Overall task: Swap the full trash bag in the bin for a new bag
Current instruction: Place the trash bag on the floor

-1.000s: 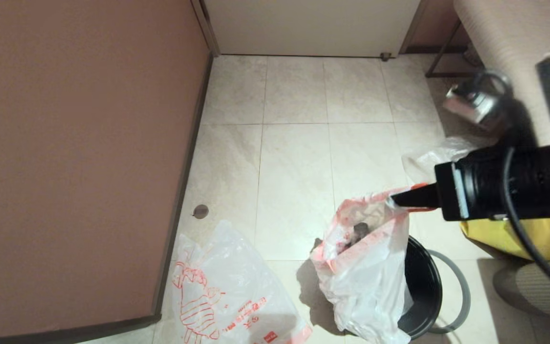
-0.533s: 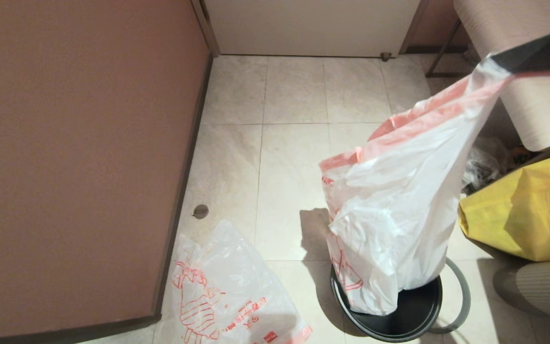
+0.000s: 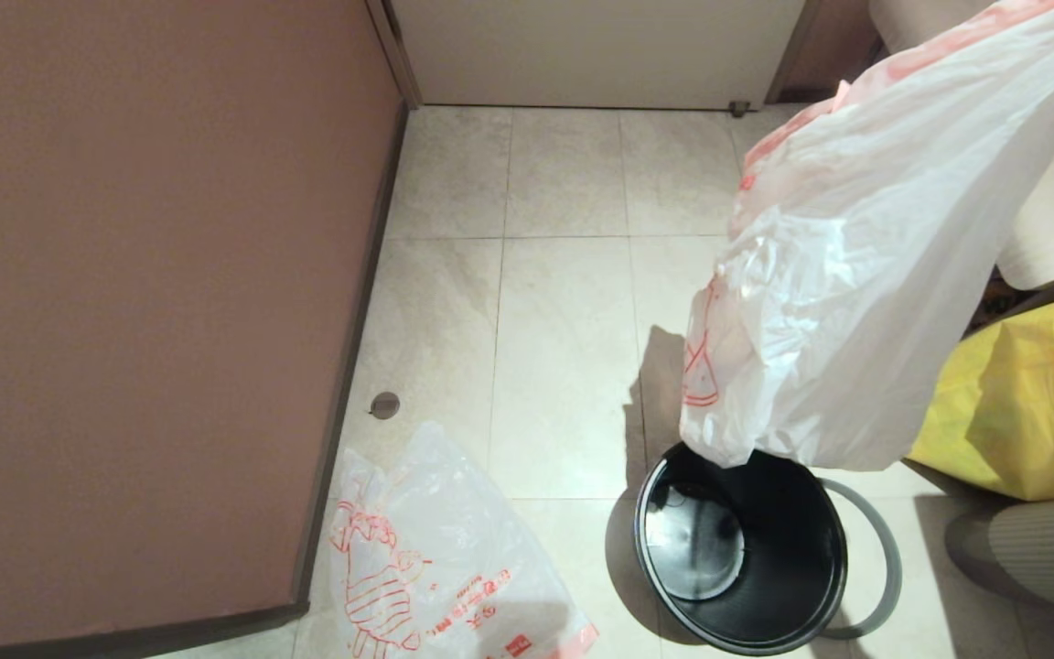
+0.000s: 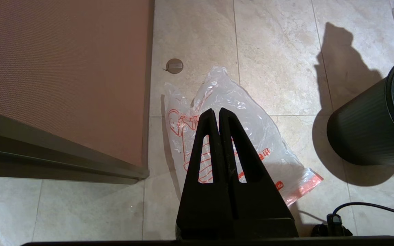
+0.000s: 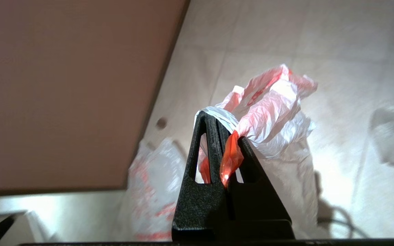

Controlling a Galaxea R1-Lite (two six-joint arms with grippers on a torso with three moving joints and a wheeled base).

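Below the right gripper (image 5: 230, 136), which is clamped on the orange-red hem, the full trash bag (image 3: 865, 275) now hangs free above the bin (image 3: 742, 549), whereas half a second ago its bottom was still inside. So the removal step looks finished and the bin stands empty. Under the parked left gripper (image 4: 219, 114), fingers together, the new bag (image 4: 231, 136) waits flat on the floor.

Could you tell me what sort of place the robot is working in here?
Probably an indoor room of a home or office, near a doorway: a beige tiled floor, a small black bin standing on it, and a yellow fabric tote beside a pale table.
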